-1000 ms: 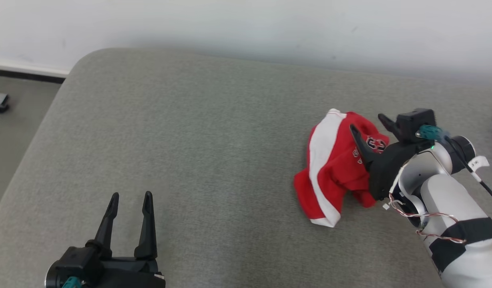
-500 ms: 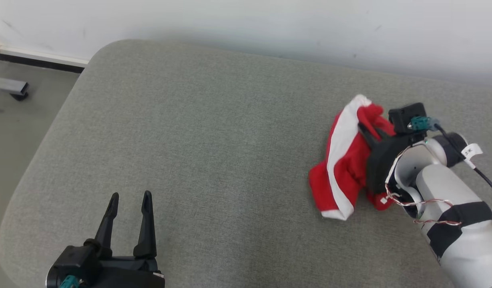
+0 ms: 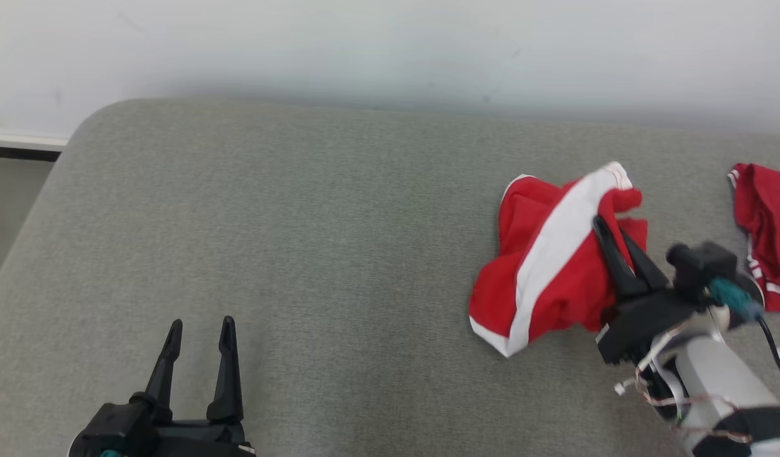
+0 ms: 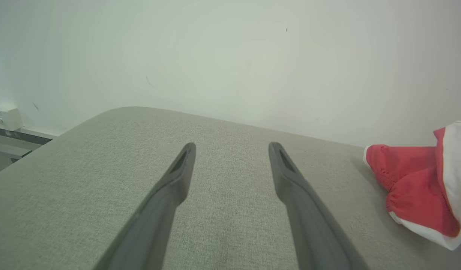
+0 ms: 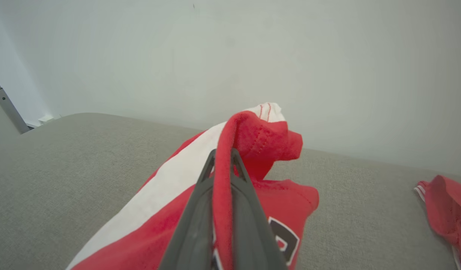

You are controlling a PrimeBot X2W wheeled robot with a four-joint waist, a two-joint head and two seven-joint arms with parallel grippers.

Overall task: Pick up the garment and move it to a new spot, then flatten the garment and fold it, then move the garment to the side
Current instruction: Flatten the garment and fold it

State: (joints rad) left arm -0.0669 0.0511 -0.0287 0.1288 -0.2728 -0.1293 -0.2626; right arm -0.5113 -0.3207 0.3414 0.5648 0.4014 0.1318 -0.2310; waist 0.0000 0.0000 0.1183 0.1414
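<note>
garment (image 3: 542,279): red, broad white stripe
cushion (image 3: 301,254): grey-green
wall (image 3: 390,44): pale
second garment (image 3: 767,216): red, thin white stripes

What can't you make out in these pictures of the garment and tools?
- Lettering on the held garment: right wrist view, covered by the right tool and cut by the bottom edge.
- Second red garment: head view, cut by the right edge.
- Base of the left tool: head view, below the bottom edge.

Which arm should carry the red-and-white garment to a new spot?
Right. The right gripper is shut on a fold of the red-and-white garment; the left gripper stands open, apart from it.
</note>
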